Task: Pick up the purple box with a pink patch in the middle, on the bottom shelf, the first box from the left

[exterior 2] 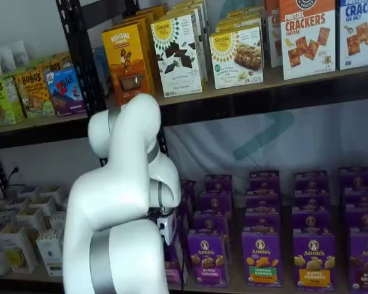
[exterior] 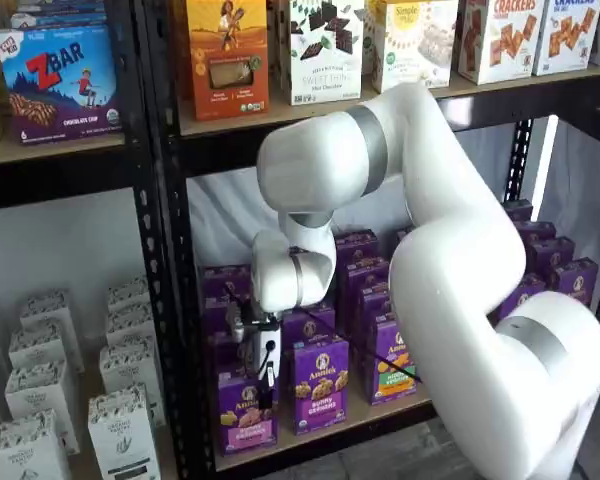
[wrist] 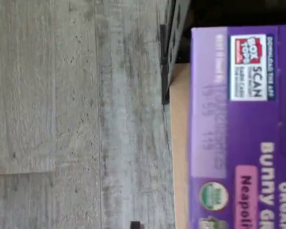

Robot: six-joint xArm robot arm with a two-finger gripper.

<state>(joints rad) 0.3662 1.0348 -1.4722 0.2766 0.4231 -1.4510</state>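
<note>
step: closing on the purple box (exterior: 246, 412) | box: upright at the left front corner of the bottom shelf (exterior: 375, 420), just left of a purple-band carton (exterior: 320, 383) | gripper (exterior: 267, 385): low beside the box, jaw state unclear | advice: get centred on the top edge, squeeze evenly, lift straight clear of that neighbour

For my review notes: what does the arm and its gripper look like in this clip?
The arm is glossy white, built of fat rounded segments with grey bands at the joints; both shelf views show this. The gripper has a white body with dark fingers below it, and a thin black cable runs alongside. No logos or lettering are legible on it.
</note>
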